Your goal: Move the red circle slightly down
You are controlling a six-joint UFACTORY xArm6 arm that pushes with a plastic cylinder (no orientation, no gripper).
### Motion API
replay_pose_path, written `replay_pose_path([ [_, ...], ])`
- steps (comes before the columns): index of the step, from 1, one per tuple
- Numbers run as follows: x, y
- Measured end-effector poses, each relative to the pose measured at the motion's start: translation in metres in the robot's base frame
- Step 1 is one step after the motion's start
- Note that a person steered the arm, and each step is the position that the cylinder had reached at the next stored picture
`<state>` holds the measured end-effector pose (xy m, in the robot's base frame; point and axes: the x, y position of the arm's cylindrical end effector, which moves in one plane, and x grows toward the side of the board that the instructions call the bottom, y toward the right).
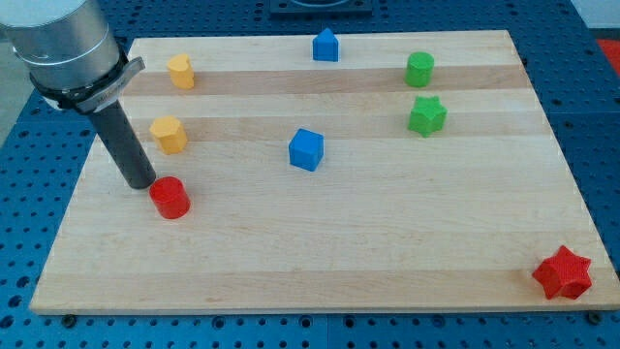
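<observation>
One rod, my tip [141, 183] touching red circle [170, 198] at upper-left

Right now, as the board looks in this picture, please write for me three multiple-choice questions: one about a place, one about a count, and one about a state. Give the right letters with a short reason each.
1. Where is my tip relative to the red circle?
A. just at its upper left, close beside it
B. far to its right
C. at the view's bottom edge

2. How many green blocks lie on the board?
A. one
B. two
C. three

3. In what state is the red star?
A. stacked on a blue block
B. touching the red circle
C. alone in the board's lower right corner

Answers:
1 A: the rod ends right beside the circle's upper left edge.
2 B: a green cylinder and a green star stand at the upper right.
3 C: nothing lies near it.
</observation>
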<state>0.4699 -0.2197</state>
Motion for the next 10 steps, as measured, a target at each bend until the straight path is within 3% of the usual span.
replay_pose_path([
  [10,0.035,0.066],
])
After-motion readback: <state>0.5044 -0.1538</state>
